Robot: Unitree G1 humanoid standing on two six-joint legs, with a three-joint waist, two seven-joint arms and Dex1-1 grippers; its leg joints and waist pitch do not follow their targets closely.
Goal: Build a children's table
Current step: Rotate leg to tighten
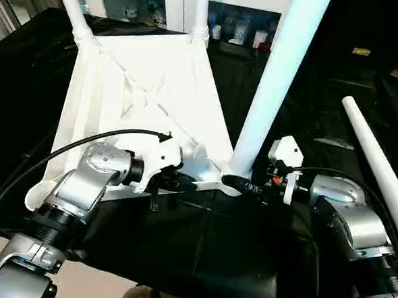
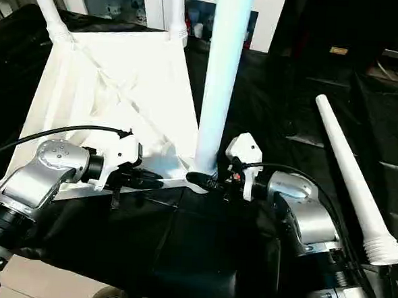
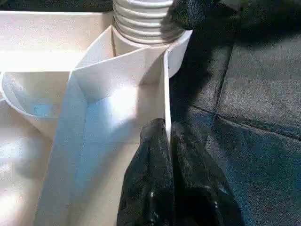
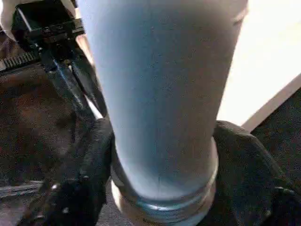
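right gripper (image 2: 207, 181) clamps the third leg (image 2: 222, 83) at its thread; left gripper (image 3: 168, 141) pinches the tabletop (image 1: 149, 85) rim, steadying it.

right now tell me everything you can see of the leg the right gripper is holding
The table leg is a long, smooth, round white plastic tube, standing nearly upright. Its ridged, threaded base sits in the near corner socket of the upturned table top, threads partly exposed. The right gripper clasps it just above the base, one black finger on each side. Its top runs out of view.
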